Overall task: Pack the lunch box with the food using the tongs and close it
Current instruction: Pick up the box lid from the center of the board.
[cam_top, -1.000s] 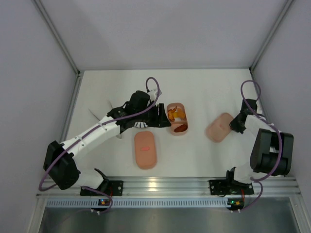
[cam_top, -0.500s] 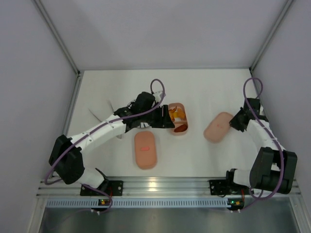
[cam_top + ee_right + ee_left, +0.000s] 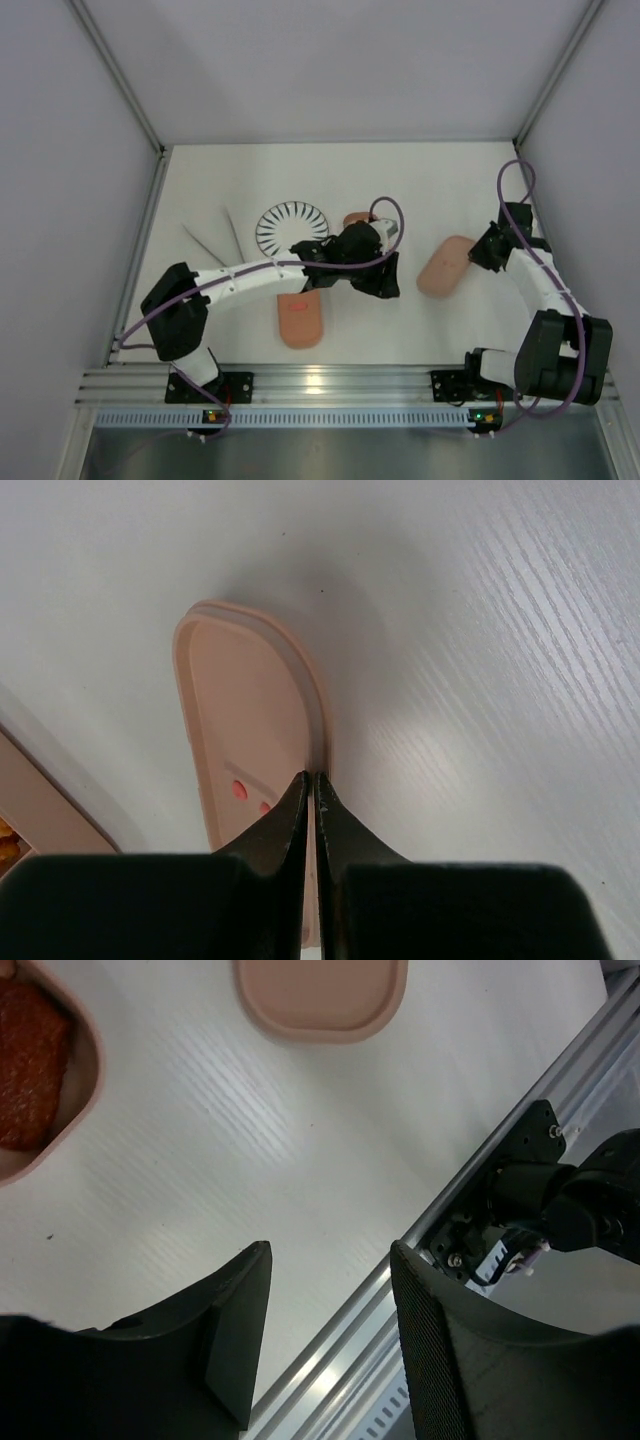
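Observation:
A pink lunch box tray [image 3: 357, 218] pokes out from under my left arm, and orange food [image 3: 28, 1070] lies in that tray [image 3: 85, 1100]. My left gripper [image 3: 385, 280] hangs over the table in front of it, open [image 3: 330, 1250] and empty. The lid with a red mark [image 3: 300, 318] lies flat near the front. My right gripper [image 3: 483, 250] is shut [image 3: 314, 776] on the rim of the red-spotted lid [image 3: 445, 265] [image 3: 250, 720]. The silvery tongs [image 3: 215, 240] lie apart at the left, untouched.
A white plate with black stripes [image 3: 292, 228] sits left of the tray. The aluminium front rail [image 3: 420, 1290] and an arm base [image 3: 560, 1200] are close in front of my left fingers. White walls enclose the table.
My left arm has swung right and nearer across the tray, uncovering the striped plate, and its jaws have opened a little more. The right gripper has nudged the spotted lid slightly left.

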Available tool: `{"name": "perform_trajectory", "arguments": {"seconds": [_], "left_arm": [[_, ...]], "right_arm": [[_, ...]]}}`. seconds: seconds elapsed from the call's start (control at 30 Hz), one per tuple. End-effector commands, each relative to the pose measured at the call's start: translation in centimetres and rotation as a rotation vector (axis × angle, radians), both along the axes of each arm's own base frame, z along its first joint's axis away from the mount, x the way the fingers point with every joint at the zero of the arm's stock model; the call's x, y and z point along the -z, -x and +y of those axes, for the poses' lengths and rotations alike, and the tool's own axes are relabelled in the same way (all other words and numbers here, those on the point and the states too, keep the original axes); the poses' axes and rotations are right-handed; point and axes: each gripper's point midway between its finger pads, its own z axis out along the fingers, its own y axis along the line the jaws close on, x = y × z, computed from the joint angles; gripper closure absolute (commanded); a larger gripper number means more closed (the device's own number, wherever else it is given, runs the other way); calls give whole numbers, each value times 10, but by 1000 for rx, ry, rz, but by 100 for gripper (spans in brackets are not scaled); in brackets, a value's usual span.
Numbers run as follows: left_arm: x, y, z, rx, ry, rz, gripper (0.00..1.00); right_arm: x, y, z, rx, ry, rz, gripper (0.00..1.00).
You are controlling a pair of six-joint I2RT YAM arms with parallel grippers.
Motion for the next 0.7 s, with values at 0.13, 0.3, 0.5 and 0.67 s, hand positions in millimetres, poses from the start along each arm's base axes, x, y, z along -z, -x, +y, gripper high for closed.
{"name": "perform_trajectory", "arguments": {"seconds": [0.13, 0.3, 0.5, 0.67], "left_arm": [[-21, -25, -69, -12, 26, -292, 37], [-2, -25, -109, 32, -4, -369, 30], [15, -25, -139, 62, -46, -436, 23], [29, -31, -147, 61, -89, -473, 22]], "right_arm": [[-22, -9, 6, -20, 1, -45, 100], [-22, -9, 8, -24, -4, -32, 100], [-21, -8, 7, -24, 2, -18, 100], [-19, -8, 6, -25, 5, -10, 100]]}}
